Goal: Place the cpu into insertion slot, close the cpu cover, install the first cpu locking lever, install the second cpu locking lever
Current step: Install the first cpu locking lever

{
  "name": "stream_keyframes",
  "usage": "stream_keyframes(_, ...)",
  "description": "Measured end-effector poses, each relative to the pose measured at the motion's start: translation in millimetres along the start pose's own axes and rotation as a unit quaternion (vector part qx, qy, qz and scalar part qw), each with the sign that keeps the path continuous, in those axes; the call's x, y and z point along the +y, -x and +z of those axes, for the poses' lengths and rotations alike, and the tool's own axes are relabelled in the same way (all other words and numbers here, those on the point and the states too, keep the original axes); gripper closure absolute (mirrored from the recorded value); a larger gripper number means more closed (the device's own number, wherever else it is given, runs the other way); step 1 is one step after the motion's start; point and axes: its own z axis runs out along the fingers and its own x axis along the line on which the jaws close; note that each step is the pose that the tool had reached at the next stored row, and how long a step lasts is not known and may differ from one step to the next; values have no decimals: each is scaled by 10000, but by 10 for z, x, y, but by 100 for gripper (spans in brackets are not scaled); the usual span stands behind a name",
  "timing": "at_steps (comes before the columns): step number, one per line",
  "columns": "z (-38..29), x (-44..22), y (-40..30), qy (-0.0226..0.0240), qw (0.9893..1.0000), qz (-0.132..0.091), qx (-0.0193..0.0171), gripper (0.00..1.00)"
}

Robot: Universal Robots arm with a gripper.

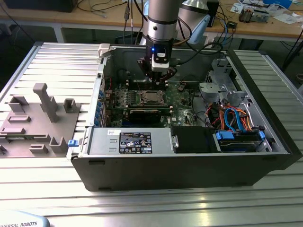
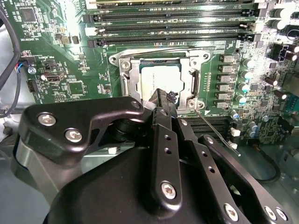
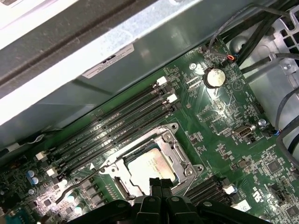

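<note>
cpu [image 2: 159, 78] in insertion slot [image 2: 192, 84], cpu cover [image 2: 130, 77] around it, memory slots [image 2: 173, 32] just beside, fingers [image 2: 162, 100] over cover's edge

the arm [image 1: 161, 21] stands vertical at the upper middle of the exterior view, wrist [image 1: 160, 47] showing a blue light, claw [image 1: 158, 80] pointing straight down. in both wrist views its 2 fingers [image 2: 162, 109] [image 3: 156, 185] sit pressed together.

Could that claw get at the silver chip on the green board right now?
Probably yes. The gripper hangs just over the edge of the cpu with nothing between them. The cover frames the cpu's rim but leaves its top bare.
</note>
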Motion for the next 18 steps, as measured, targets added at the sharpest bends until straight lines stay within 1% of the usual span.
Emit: stream_keyframes(18,0,0,0,2,9999,-134,-6,89)
